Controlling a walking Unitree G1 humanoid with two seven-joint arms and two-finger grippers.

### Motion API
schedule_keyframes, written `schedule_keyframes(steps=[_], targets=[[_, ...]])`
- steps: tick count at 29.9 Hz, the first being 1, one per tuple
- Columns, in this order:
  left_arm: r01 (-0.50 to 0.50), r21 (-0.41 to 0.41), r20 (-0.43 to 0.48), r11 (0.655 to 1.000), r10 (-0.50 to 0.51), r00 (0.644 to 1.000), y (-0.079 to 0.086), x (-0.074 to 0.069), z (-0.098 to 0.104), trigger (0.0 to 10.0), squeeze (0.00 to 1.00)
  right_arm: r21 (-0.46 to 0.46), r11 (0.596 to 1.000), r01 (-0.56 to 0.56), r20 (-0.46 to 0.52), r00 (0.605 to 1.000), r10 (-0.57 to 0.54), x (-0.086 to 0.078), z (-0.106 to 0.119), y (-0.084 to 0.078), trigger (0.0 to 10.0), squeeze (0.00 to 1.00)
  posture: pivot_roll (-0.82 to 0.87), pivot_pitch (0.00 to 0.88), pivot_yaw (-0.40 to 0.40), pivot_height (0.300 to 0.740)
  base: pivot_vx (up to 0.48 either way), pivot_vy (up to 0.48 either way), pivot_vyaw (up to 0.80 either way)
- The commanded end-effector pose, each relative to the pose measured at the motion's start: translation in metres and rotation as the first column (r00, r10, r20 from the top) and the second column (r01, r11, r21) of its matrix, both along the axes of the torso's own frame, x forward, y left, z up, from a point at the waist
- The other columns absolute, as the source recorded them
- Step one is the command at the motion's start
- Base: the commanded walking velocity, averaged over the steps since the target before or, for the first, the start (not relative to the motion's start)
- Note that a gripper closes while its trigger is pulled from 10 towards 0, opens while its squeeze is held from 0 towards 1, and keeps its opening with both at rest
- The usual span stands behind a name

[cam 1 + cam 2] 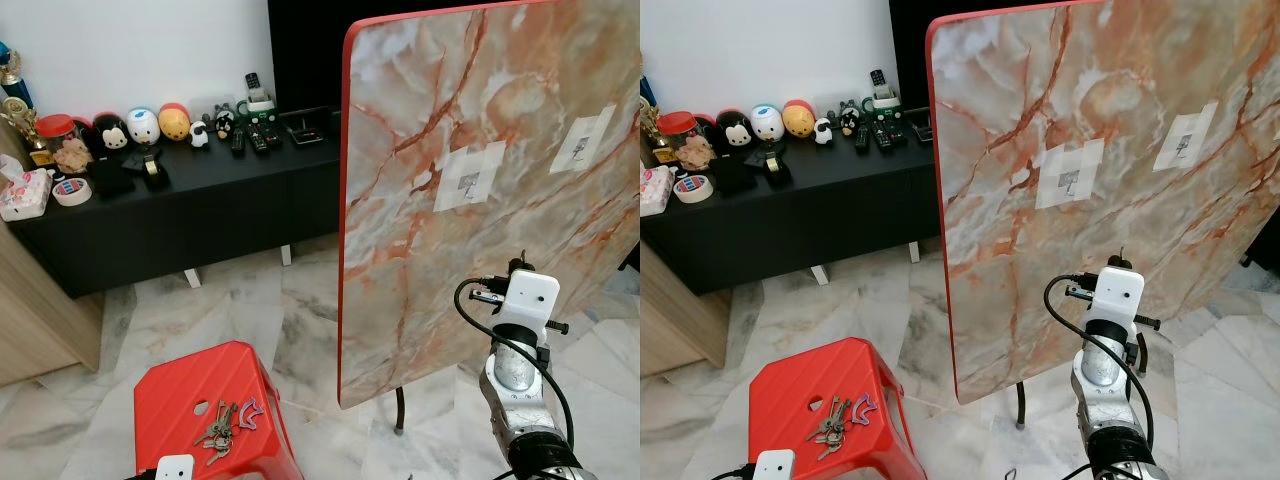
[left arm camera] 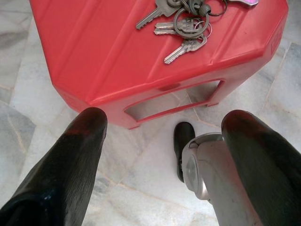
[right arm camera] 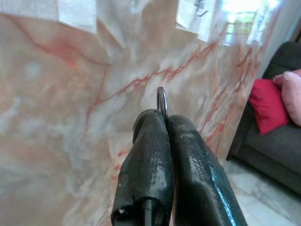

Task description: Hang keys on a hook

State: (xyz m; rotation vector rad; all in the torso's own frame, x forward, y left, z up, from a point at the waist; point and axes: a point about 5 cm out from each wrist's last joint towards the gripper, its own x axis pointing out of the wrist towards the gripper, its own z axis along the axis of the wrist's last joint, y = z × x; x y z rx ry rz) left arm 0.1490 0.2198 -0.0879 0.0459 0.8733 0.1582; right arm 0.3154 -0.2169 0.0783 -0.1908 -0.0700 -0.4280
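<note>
The right pincer (image 3: 165, 123) is clamped on a key ring (image 3: 162, 101), raised toward the hook (image 1: 1068, 184) at its 11 o'clock for hanging, while the left pincer (image 2: 160, 141) gapes empty, more keys (image 1: 222, 426) lying on the stool (image 1: 180, 395) at 12 o'clock.

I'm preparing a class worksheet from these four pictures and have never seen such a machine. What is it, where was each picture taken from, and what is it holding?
This is a walking humanoid robot. The two wide pictures come from its head camera, looking down; the other two from cameras on its wrists. Its right hand is shut on a small metal ring, raised before an upright marble-patterned tabletop with a red edge bearing two small hooks on white tape patches. Its left hand, fingers open, hovers beside a red plastic stool on which a bunch of metal keys lies.
</note>
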Motion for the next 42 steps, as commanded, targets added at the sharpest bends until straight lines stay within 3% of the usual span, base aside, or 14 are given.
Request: schedule_keyframes(steps=[1,11,14,17,24,42], targets=[[-0.006,0.008,-0.015,1.0,0.006,1.0,0.001,-0.004,-0.001,10.0,0.0,-0.046,0.999,0.004,0.02,1.0,-0.003,0.009,0.012,-0.003,10.0,0.0,0.01,0.014,-0.002,0.74,0.0,0.0,0.0],[-0.008,0.013,-0.005,1.0,0.008,1.0,0.002,0.0,0.0,10.0,0.0,-0.13,0.99,0.049,0.046,0.998,-0.043,0.032,0.042,-0.012,10.0,0.0,0.03,0.0,-0.002,0.74,0.0,0.0,0.0],[-0.009,0.013,-0.006,1.0,0.01,1.0,0.002,0.0,0.0,10.0,0.0,-0.146,0.989,0.039,0.041,0.999,-0.033,0.036,0.044,-0.007,10.0,0.0,0.02,0.0,0.0,0.74,0.0,0.0,0.0],[-0.009,0.011,-0.008,1.0,0.009,1.0,0.001,-0.001,0.0,10.0,0.0,-0.238,0.971,-0.011,0.052,0.998,0.024,0.041,0.05,0.004,10.0,0.0,0.02,0.002,0.004,0.74,0.0,0.0,0.0],[-0.012,0.007,-0.006,1.0,0.012,1.0,0.001,0.0,0.0,10.0,0.0,-0.289,0.957,-0.036,0.055,0.997,0.054,0.047,0.056,0.014,10.0,0.0,0.02,0.008,0.003,0.74,0.0,0.0,0.0],[-0.021,0.008,-0.007,1.0,0.021,1.0,0.002,-0.001,0.0,10.0,0.0,-0.364,0.929,-0.064,0.031,0.996,0.081,0.053,0.06,0.021,10.0,0.0,0.03,0.012,0.001,0.74,0.0,0.0,0.0]])
